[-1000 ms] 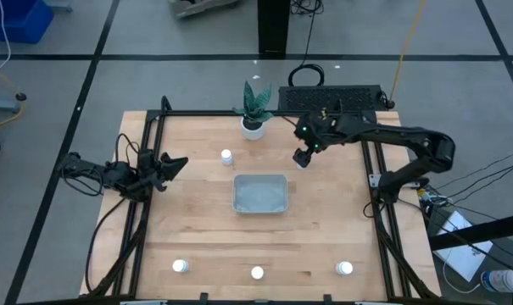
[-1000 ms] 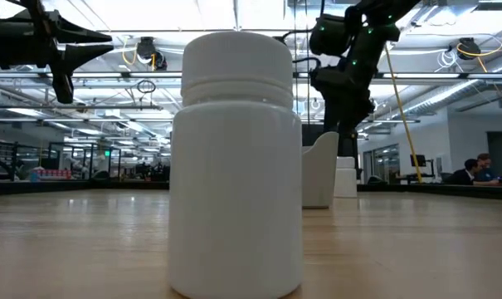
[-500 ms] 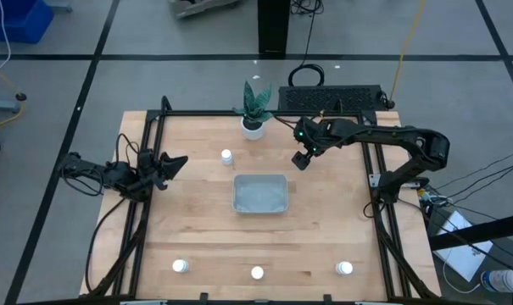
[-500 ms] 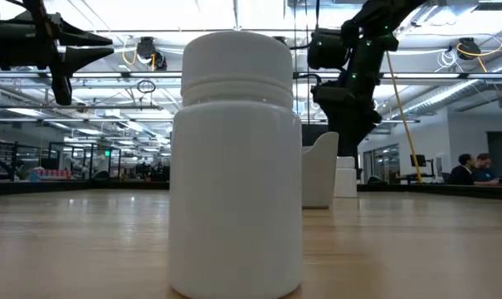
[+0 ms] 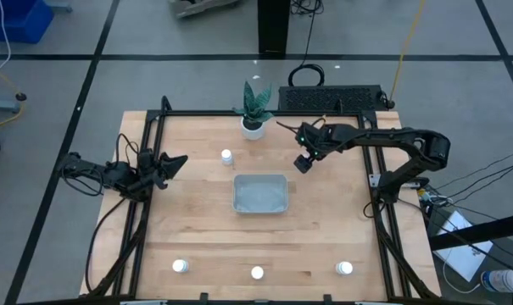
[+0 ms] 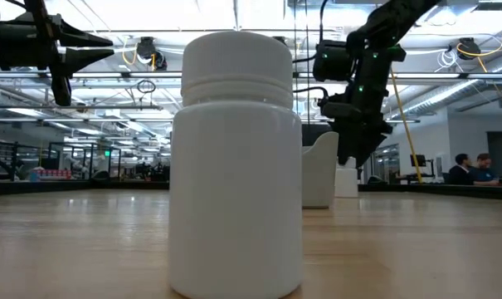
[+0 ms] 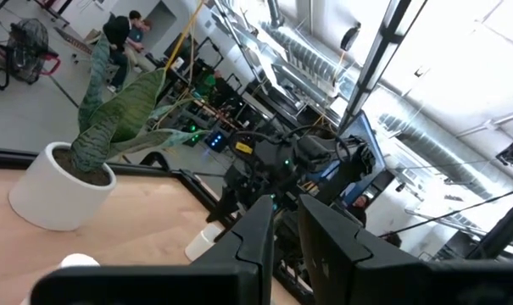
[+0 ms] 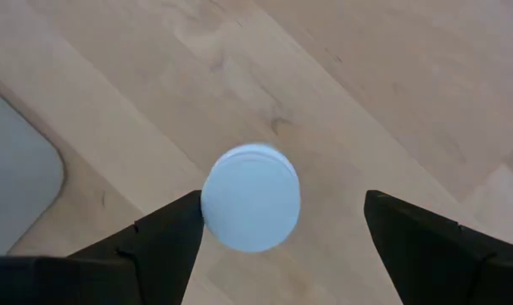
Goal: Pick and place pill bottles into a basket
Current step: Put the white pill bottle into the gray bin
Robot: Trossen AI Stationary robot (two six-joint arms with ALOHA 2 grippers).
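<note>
A wooden table (image 5: 324,229) is seen from above with both arms over it. The right gripper (image 5: 302,163) is held above the back right part of the table, just beyond the far right corner of the basket (image 5: 260,193). Its fingers (image 8: 163,237) are spread wide, and in the right wrist view a white pill bottle (image 8: 251,197) is seen cap-up between them, close against one finger and well apart from the other. A rounded corner of the grey-blue basket is visible near that bottle in the same view. The basket lies at the middle of the table with nothing seen in it.

A second pill bottle (image 5: 227,157) stands behind the basket's far left corner, in front of a potted plant (image 5: 254,111). Three more are lined along the near edge: one at the left (image 5: 181,266), one in the middle (image 5: 257,273) and one at the right (image 5: 345,268). The middle one fills the low view (image 6: 236,166).

The left gripper (image 5: 173,163) is held at the table's left edge, well apart from every bottle, with its fingers pressed close together and nothing between them.
</note>
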